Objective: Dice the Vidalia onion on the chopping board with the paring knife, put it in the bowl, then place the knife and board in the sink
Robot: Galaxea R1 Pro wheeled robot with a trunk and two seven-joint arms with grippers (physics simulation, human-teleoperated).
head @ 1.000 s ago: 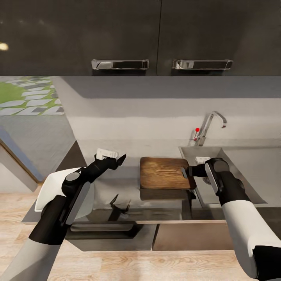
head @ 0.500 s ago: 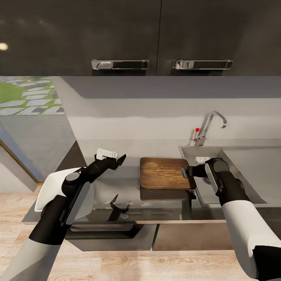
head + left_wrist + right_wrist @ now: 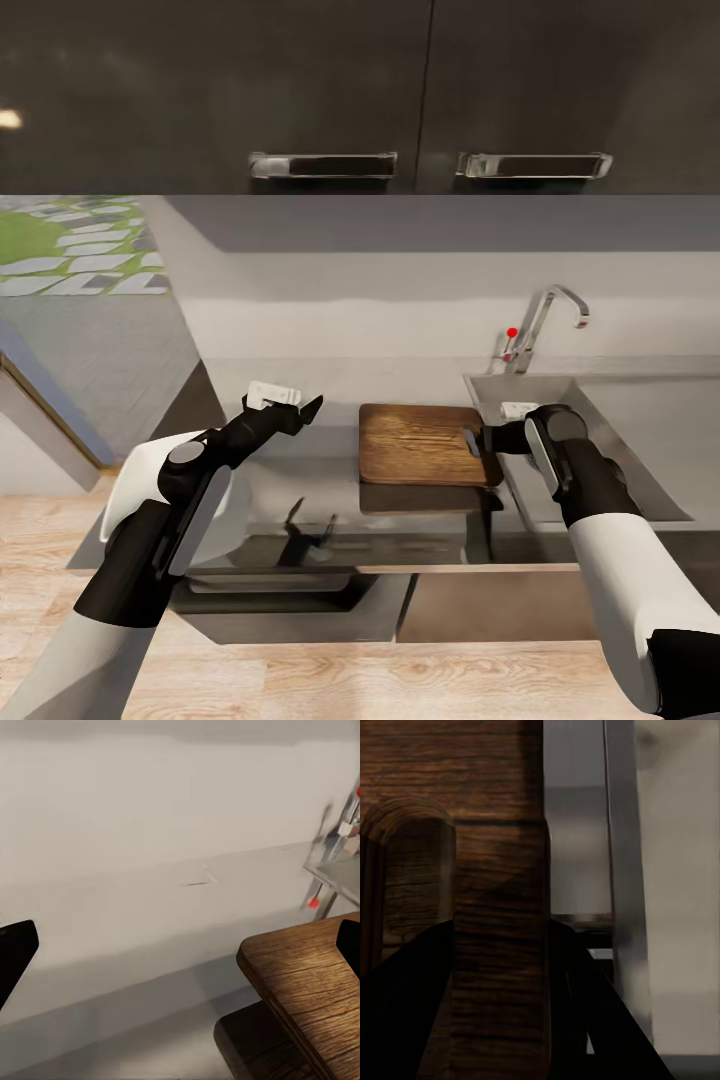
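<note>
The dark brown chopping board (image 3: 420, 455) hangs just above the grey countertop (image 3: 300, 480), casting a shadow beneath it. My right gripper (image 3: 478, 440) is shut on its right end by the slot handle. In the right wrist view the board (image 3: 495, 870) sits between the dark fingers (image 3: 405, 1020). My left gripper (image 3: 300, 405) hovers open over the counter, left of the board, with nothing in it; the left wrist view shows the board's corner (image 3: 307, 982). The white bowl (image 3: 130, 480) lies at the counter's left end, partly behind my left arm. The sink (image 3: 600, 440) is on the right. The onion and paring knife are out of view.
A chrome tap (image 3: 540, 325) with a red dot stands behind the sink. Dark wall cabinets with steel handles (image 3: 322, 165) hang overhead. The counter's metallic front edge (image 3: 440, 570) runs above dark lower cabinets. A wooden floor lies below.
The whole view has shifted slightly, so the cabinets and tap sit a little further right. Both arms and the board keep the same pose.
</note>
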